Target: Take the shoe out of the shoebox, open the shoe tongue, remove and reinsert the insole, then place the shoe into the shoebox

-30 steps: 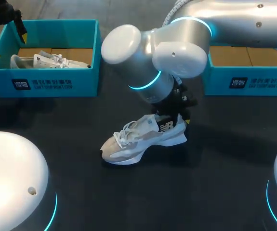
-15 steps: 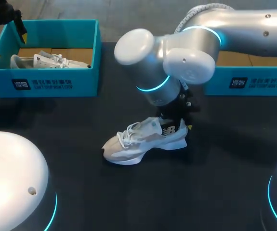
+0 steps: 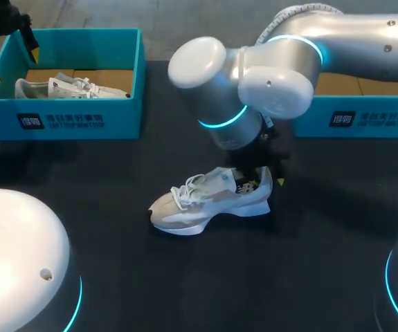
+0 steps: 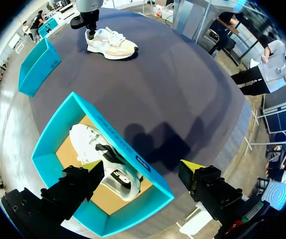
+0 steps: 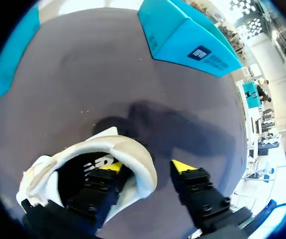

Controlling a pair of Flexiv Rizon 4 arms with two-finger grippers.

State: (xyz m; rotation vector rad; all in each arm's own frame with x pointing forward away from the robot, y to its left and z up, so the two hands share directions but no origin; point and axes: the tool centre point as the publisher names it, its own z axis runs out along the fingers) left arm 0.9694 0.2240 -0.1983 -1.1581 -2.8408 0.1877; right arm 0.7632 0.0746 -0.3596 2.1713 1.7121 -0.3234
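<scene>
A white and beige shoe (image 3: 205,204) stands on its sole on the dark table, toe to the left. My right gripper (image 3: 263,184) is at its heel. In the right wrist view one finger is inside the shoe (image 5: 128,149) and the other stands outside the heel collar with a gap, so the right gripper (image 5: 143,169) is open. My left gripper (image 4: 143,172) hangs wide open above the left teal shoebox (image 4: 128,154), which holds a second white shoe (image 4: 103,154). In the head view that left shoebox (image 3: 67,121) is at the back left, with my left gripper (image 3: 12,55) over its corner.
A second teal shoebox (image 3: 358,117) stands at the back right, behind my right arm; the right wrist view shows that box (image 5: 187,35) ahead of the gripper. Bare dark table surrounds the shoe in front and to both sides.
My right arm and the shoe shifted slightly right and the shoe settled flat. The right fingers have spread apart off the heel collar. The left arm has stayed still.
</scene>
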